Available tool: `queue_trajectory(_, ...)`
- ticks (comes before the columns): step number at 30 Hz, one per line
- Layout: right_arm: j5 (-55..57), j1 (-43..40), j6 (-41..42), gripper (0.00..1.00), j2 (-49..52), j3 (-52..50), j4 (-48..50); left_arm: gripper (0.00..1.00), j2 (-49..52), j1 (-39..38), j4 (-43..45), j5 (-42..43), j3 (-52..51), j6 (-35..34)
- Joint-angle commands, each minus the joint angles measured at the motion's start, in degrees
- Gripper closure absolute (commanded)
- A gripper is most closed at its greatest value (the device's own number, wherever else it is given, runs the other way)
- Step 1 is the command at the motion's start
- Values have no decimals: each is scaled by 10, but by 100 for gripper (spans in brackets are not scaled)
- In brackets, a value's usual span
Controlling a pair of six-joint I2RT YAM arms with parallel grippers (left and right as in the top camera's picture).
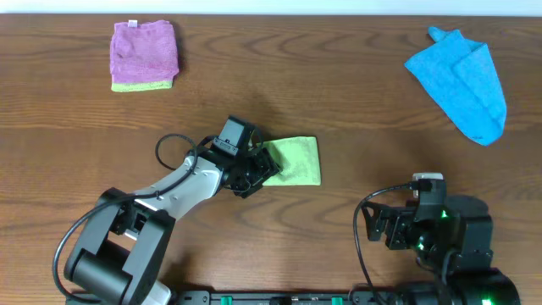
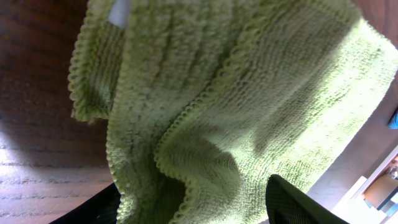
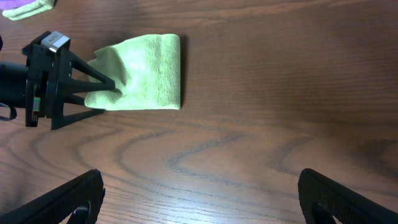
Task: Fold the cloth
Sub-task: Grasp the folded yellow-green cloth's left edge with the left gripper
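Note:
The cloth [image 1: 298,159] is light yellow-green terry and lies folded into a narrow rectangle at mid-table. It also shows in the right wrist view [image 3: 152,74]. My left gripper [image 1: 259,169] is at its left edge, part open around a bunched, slightly raised part of it [image 3: 115,88]. In the left wrist view the cloth [image 2: 249,93] fills the frame between the two fingers [image 2: 193,208], with its white tag [image 2: 118,12] at the top. My right gripper [image 3: 205,199] is open and empty over bare wood, at the front right of the overhead view [image 1: 398,224].
A purple folded cloth with a lime edge [image 1: 144,52] lies at the back left. A bright blue cloth [image 1: 461,80] lies at the back right. The wooden table [image 1: 356,93] spans the view.

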Motion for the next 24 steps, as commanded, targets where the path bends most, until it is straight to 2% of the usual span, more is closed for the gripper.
queue_trajectory(1, 2, -6, 9, 1, -3, -4, -1, 34, -8, 0, -9, 4, -4, -8)
queue_trajectory(11, 2, -6, 9, 1, -3, -4, -1, 32, -8, 0, -27, -15, -4, -9)
queue_trajectory(24, 2, -6, 9, 1, -3, -4, -1, 26, -7, -21, 13, -49, -4, -30)
